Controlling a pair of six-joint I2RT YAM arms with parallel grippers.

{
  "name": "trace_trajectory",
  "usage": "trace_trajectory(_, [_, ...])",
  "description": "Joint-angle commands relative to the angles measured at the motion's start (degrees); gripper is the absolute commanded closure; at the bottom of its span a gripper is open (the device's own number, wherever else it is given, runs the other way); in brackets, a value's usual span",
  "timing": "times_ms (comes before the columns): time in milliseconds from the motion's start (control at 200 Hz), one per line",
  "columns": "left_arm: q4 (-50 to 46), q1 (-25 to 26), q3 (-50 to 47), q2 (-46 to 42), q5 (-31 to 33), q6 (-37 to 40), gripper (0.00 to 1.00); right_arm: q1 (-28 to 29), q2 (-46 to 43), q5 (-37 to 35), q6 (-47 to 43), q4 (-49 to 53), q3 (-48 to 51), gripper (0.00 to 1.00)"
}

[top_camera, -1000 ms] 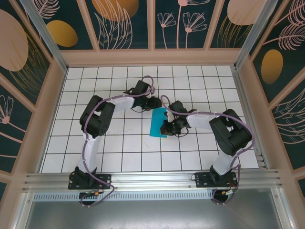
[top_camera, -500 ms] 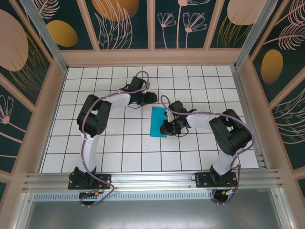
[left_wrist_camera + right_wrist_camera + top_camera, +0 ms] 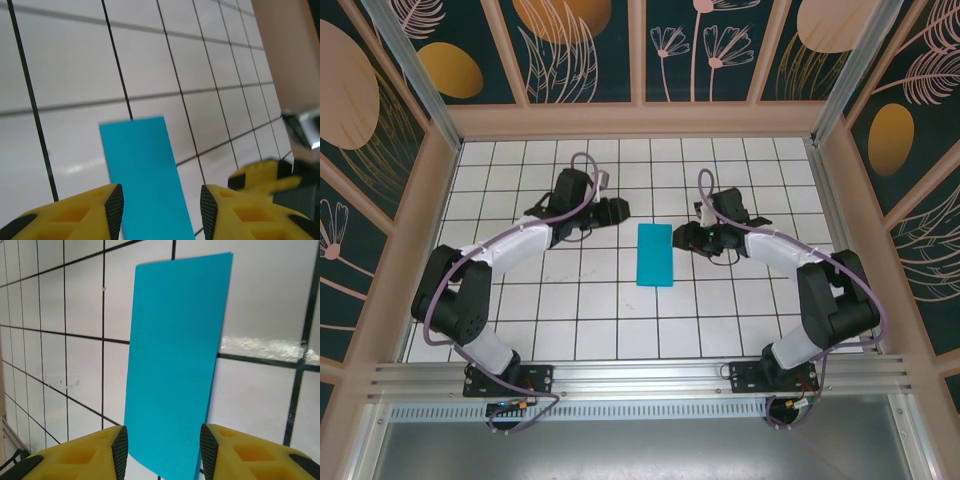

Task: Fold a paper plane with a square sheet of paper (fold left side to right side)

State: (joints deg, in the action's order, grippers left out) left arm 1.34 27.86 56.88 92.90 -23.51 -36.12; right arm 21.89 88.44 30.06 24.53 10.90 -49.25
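Both arms have swung outward since a second ago, when both grippers crowded the paper and the right one sat at its right edge; the paper now lies uncovered.

1. Table (image 3: 520,300): white tiles with black grid lines, fenced by a pale wooden frame and dark panels with leaf and flower patterns.
2. Left arm (image 3: 510,245): reaches from its base at the near left up and across toward the middle of the table.
3. Right arm (image 3: 790,255): mirrors it from the near right, bending inward.
4. Paper (image 3: 654,254): teal, a narrow rectangle lying flat at the table's middle, long side running away from the bases, between the two grippers. The right wrist view shows its surface smooth and unmarked.
5. Left gripper (image 3: 618,209): to the far left of the paper and apart from it. In the left wrist view its yellow fingers (image 3: 112,202) stand spread, nothing between them.
6. Right gripper (image 3: 685,238): just beside the paper's far right corner, not touching. Its fingers stand apart and empty, the paper below them.
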Motion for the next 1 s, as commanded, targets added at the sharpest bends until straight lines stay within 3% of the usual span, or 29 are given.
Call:
trace_trajectory(0, [5.24, 3.43, -5.8, -1.91, -2.41, -4.28, 0.52, -0.08, 2.3, 4.01, 1.51, -2.27, 1.81, 0.54])
trace_trajectory(350, [15.55, 9.43, -11.22, 3.15, -5.01, -11.5, 0.59, 0.73, 7.11, 5.8, 6.66, -5.2, 3.84, 0.59])
trace_trajectory(996, [15.03, 9.76, -10.93, 8.21, -3.73, -10.91, 0.6, 4.09, 11.58, 4.99, 7.99, -4.12, 1.89, 0.6])
